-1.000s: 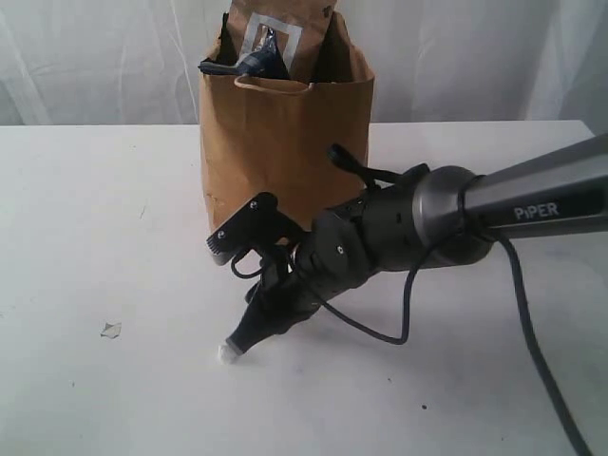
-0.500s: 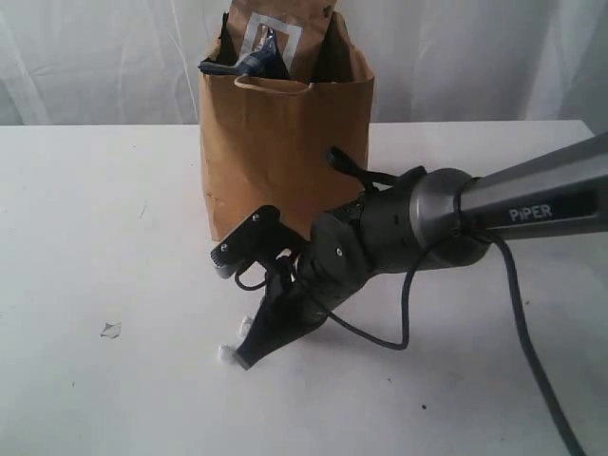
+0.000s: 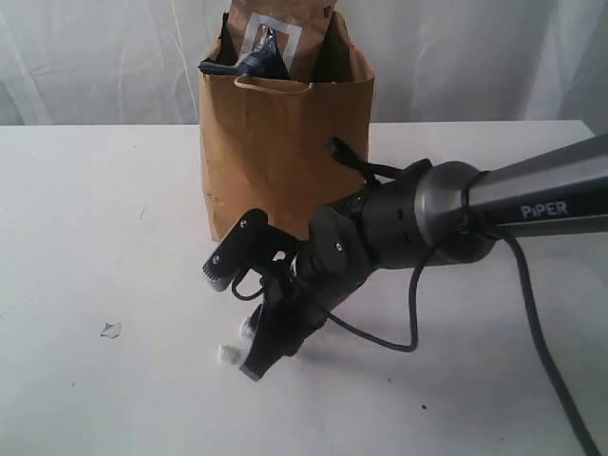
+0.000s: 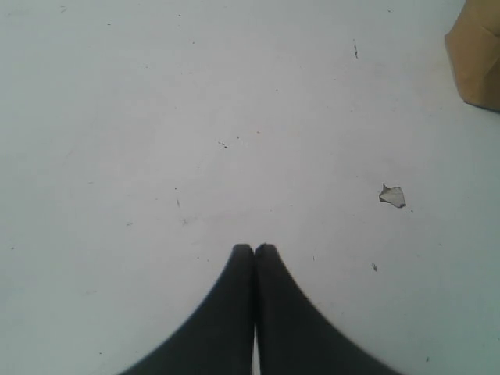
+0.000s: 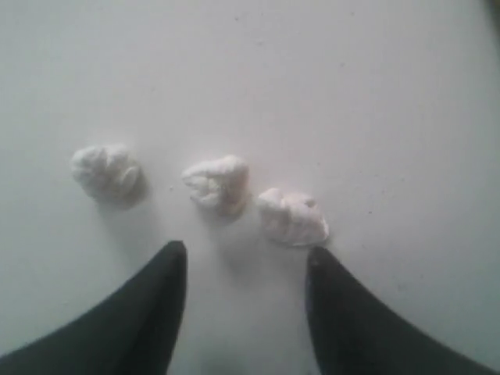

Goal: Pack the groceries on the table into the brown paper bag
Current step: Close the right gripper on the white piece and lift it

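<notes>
The right gripper (image 5: 246, 258) holds its two dark fingers apart with nothing between them, tips low over the table (image 3: 85, 209). Just ahead of them three small white crumpled lumps (image 5: 216, 182) lie in a row on the tabletop, one close beside a fingertip. The left gripper (image 4: 254, 251) has its fingers pressed together, empty, above bare tabletop, with a small pale scrap (image 4: 392, 195) lying nearby. Beyond the right arm (image 3: 532, 199) the brown paper bag (image 3: 285, 152) stands upright toward the back of the table. The brown pouch (image 3: 274, 28) and the long dark packet (image 3: 237, 65) stick out of its open top.
</notes>
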`<action>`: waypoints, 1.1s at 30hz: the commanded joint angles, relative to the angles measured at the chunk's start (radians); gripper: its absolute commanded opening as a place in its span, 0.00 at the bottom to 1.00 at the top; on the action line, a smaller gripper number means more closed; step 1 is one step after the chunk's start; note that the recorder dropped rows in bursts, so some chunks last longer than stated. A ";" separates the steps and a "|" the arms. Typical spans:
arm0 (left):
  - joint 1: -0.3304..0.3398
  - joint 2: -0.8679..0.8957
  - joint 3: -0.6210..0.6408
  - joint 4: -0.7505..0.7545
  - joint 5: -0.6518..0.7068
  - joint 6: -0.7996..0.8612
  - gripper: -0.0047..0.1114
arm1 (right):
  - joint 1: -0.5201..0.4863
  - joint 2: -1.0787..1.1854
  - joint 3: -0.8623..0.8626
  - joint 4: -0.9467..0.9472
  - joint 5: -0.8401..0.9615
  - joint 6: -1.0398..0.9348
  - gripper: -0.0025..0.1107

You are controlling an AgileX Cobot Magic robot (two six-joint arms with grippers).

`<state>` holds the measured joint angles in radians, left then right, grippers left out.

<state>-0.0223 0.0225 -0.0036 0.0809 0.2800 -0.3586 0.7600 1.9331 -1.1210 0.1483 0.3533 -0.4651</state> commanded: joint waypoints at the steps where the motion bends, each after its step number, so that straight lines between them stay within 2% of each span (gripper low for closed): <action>1: 0.005 -0.004 0.004 0.005 -0.001 -0.001 0.04 | 0.003 0.005 -0.006 -0.003 -0.094 -0.058 0.53; 5: 0.005 -0.004 0.004 0.005 -0.001 -0.001 0.04 | 0.003 0.031 -0.006 -0.012 -0.171 -0.060 0.53; 10: 0.005 -0.004 0.004 0.005 -0.001 -0.001 0.04 | 0.003 0.068 -0.006 -0.012 -0.167 -0.062 0.51; 12: 0.005 -0.004 0.004 0.005 -0.001 -0.001 0.04 | 0.005 0.068 -0.006 -0.012 -0.159 -0.062 0.44; 18: 0.005 -0.004 0.004 0.005 -0.001 -0.001 0.04 | 0.007 0.021 -0.006 -0.012 -0.115 -0.056 0.14; 22: 0.005 -0.004 0.004 0.005 -0.001 -0.001 0.04 | 0.007 -0.037 -0.006 -0.007 -0.059 -0.046 0.04; 28: 0.005 -0.004 0.004 0.005 -0.001 -0.001 0.04 | 0.007 -0.149 -0.006 0.020 0.125 0.044 0.03; 33: 0.005 -0.004 0.004 0.005 -0.001 -0.001 0.04 | 0.007 -0.284 -0.006 0.055 0.429 0.050 0.02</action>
<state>-0.0223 0.0225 -0.0036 0.0809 0.2800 -0.3586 0.7671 1.7255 -1.1244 0.1820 0.6141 -0.4280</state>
